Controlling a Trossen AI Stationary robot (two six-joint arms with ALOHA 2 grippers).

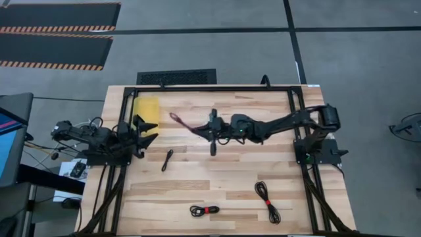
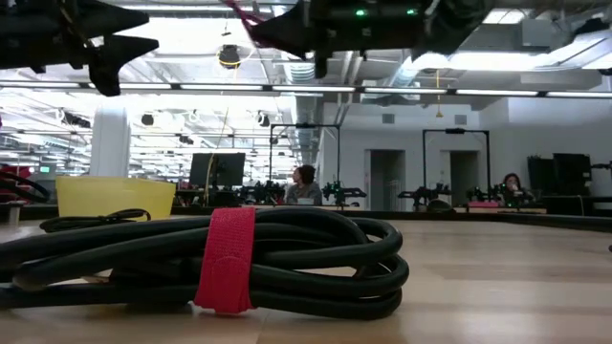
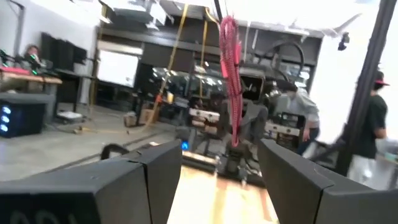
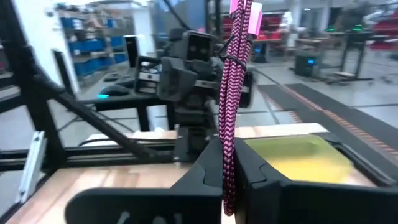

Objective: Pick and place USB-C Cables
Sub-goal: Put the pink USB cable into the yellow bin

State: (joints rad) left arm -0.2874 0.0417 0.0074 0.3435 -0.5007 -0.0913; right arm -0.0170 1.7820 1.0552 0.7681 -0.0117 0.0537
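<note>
My right gripper is over the middle of the table, shut on the maroon-red cable, well above the wood. The cable also shows in the right wrist view and in the left wrist view. My left gripper is open and empty at the table's left side, next to the yellow bin, and faces the cable. A plain black cable lies on the table. Two black cables with red ties lie near the front edge. No teal-blue cable shows. My right gripper pinches the maroon-red cable bundle between its two fingers, near one end of it. The fingers come level from the table's right side. The bundle sticks out past the fingertips toward the yellow bin, lifted clear of the table.
The yellow bin stands at the far left of the table. One red-tied black cable fills the foreground of the low view. A black frame runs along the table's far edge and sides. People sit and stand in the room behind.
</note>
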